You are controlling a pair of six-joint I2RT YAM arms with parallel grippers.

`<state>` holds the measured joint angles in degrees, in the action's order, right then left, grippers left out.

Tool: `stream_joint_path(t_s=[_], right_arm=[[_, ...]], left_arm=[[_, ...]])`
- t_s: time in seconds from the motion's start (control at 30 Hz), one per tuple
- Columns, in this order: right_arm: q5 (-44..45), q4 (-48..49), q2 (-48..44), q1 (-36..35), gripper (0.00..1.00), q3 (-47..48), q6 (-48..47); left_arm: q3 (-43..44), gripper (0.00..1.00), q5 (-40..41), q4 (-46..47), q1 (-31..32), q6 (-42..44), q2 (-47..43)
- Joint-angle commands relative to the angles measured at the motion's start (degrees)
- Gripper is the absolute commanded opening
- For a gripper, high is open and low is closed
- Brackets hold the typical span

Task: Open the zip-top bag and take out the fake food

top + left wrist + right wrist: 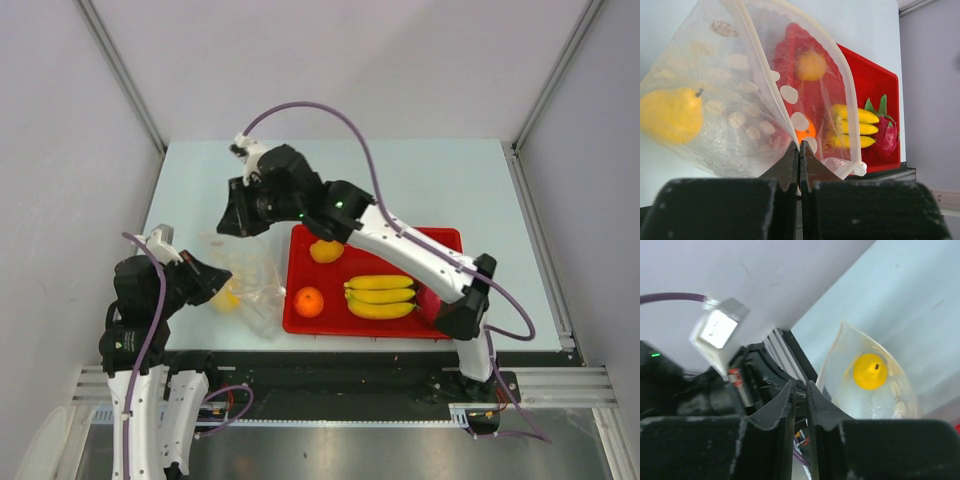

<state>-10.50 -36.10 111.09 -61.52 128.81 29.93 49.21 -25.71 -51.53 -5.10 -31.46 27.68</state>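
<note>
The clear dotted zip-top bag (pixel 255 285) lies left of the red tray, its mouth held open. My left gripper (pixel 799 146) is shut on the bag's white zip rim (pixel 765 75). A yellow pear (pixel 671 114) sits inside the bag (pixel 740 100). My right gripper (pixel 232 215) hovers over the bag's far edge. Its jaws (pixel 799 384) stand a narrow gap apart with nothing between them; the bag (pixel 885 390) and pear (pixel 870 371) lie just to their right. On the tray rest a banana bunch (pixel 380 296), an orange (pixel 309 301) and a mango (pixel 326 250).
The red tray (pixel 440 236) sits right of the bag, with my right arm stretched across it. A pink-green dragon fruit (pixel 885 132) lies at the tray's right end, partly under that arm. The left arm's wrist camera (pixel 717 330) is close to the right gripper.
</note>
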Motion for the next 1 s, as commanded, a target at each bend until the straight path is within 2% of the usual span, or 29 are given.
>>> stream_joint_path(t_s=[0.0, 0.5, 0.97], right_arm=[[-3.03, 1.12, 5.53, -0.89, 0.17, 1.35, 4.87], [1.45, 6.03, 12.13, -2.38, 0.19, -9.02, 5.58], [3.64, 10.96, 20.22, -1.59, 0.34, -8.49, 8.56]], left_arm=[[2.12, 0.0, -0.83, 0.2, 0.09, 0.79, -0.44], [-0.16, 0.0, -1.44, 4.94, 0.09, -2.98, 0.62], [-3.42, 0.0, -3.99, 9.16, 0.01, -5.01, 2.73]])
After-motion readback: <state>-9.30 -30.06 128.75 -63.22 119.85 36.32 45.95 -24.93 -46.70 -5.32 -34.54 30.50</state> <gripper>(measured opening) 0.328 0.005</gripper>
